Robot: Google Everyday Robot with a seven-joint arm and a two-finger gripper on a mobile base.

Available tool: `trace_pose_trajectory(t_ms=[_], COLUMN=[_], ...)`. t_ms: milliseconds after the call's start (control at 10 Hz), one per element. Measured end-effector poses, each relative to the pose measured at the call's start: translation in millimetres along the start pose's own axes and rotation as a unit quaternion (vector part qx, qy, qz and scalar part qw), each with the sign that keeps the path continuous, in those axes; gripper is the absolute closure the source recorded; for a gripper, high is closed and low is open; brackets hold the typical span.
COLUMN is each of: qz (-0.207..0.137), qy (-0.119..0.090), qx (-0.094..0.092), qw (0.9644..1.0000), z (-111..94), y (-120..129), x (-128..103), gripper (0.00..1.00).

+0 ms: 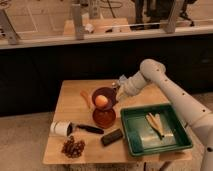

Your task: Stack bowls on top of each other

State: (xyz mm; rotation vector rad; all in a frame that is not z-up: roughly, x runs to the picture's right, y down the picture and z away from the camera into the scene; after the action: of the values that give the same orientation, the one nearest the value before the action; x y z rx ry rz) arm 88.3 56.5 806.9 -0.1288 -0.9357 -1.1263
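Note:
A dark brown-maroon bowl [107, 93] with an orange ball [101, 101] in it is held tilted just above the table's middle. Its lower edge overlaps the far rim of the orange-red bowl [104, 118], which sits on the table in front of it. My gripper [118, 93] is at the maroon bowl's right rim and is shut on that rim. The white arm reaches in from the right.
On the wooden table [75, 107]: a carrot [86, 98] left of the bowls, a metal cup [61, 128] with a black-handled tool [90, 129], grapes [73, 147], a dark block [112, 137], and a green tray [134, 136] holding pale utensils [156, 124].

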Motion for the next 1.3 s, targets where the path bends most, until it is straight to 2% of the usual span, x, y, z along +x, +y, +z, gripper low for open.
trace_pose_trajectory(t_ms=[300, 800, 1100, 1200, 1300], qz=[0.002, -0.014, -0.026, -0.029, -0.032], qy=[-0.004, -0.014, -0.033, -0.038, -0.046], qx=[0.003, -0.011, -0.01, -0.01, -0.011], qw=[1.0, 0.9997, 0.9991, 0.9988, 0.9984], z=[0, -7, -2, 0, 5], y=[6, 12, 14, 13, 11], x=[-7, -36, -55, -58, -63], gripper=[1.0, 1.0, 1.0, 0.97, 0.87])
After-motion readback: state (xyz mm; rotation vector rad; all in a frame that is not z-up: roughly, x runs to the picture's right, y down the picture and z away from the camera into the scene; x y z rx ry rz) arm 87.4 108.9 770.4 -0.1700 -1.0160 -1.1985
